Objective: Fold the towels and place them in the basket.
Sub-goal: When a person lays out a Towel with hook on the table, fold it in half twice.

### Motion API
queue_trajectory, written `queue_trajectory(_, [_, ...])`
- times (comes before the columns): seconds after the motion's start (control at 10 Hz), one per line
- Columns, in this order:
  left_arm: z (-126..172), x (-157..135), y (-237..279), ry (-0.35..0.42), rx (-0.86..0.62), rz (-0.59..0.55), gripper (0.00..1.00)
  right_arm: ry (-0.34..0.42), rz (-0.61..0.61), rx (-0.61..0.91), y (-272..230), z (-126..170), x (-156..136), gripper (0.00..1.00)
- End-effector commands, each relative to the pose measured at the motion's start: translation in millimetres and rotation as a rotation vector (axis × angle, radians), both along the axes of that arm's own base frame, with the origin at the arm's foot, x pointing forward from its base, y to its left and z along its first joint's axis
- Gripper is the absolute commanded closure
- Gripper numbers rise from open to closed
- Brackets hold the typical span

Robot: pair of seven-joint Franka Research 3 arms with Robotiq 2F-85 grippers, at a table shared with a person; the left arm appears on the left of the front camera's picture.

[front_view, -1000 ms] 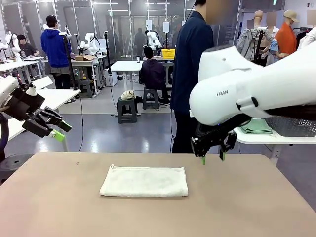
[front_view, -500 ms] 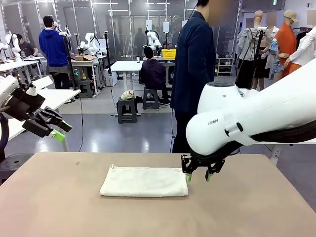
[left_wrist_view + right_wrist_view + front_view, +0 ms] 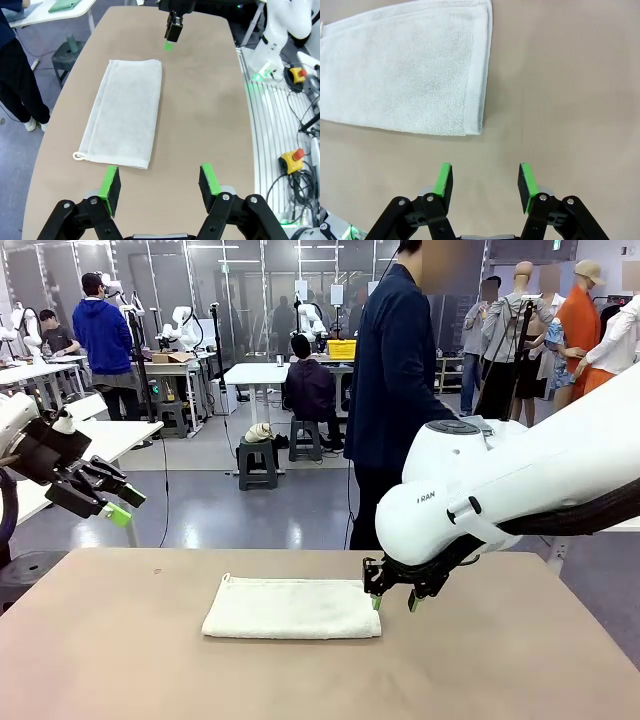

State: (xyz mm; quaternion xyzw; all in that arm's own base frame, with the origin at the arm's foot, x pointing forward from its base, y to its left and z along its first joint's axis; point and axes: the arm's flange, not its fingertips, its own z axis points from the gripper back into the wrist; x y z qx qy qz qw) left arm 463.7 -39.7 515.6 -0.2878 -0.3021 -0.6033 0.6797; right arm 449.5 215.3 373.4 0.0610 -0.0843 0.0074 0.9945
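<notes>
White rectangular terry-cloth towel (image 3: 292, 608) laid long, 9 to 3 o'clock; right gripper (image 3: 394, 602) spread, empty, nearer, just beside 3 o'clock end; left gripper (image 3: 124, 505) spread.

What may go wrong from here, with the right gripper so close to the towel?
1. The right gripper stands open over bare table, beside the folded end of the white towel; closing here would probably miss it.
2. If it grasps only the upper layer, the fold may open.
3. Its fingertips hang low and might scrape the table.

Left end effector (image 3: 125, 504) raised, right end effector (image 3: 393, 603) low, both spread
</notes>
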Motion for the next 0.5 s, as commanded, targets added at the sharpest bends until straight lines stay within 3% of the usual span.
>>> queue_trajectory(0.0, [3.3, -0.7, -0.2, 0.003, 0.012, 0.003, 0.20, -0.009, 0.006, -0.005, 0.4, 5.9, -1.6, 0.33])
queue_trajectory(0.2, [3.3, -0.7, -0.2, 0.003, 0.012, 0.003, 0.20, -0.003, 0.001, 0.000, 0.1, 1.9, -0.3, 0.33])
queue_trajectory(0.4, [3.3, -0.7, -0.2, 0.003, 0.012, 0.003, 0.20, -0.060, -0.052, 0.014, 5.1, -14.3, 11.5, 0.33])
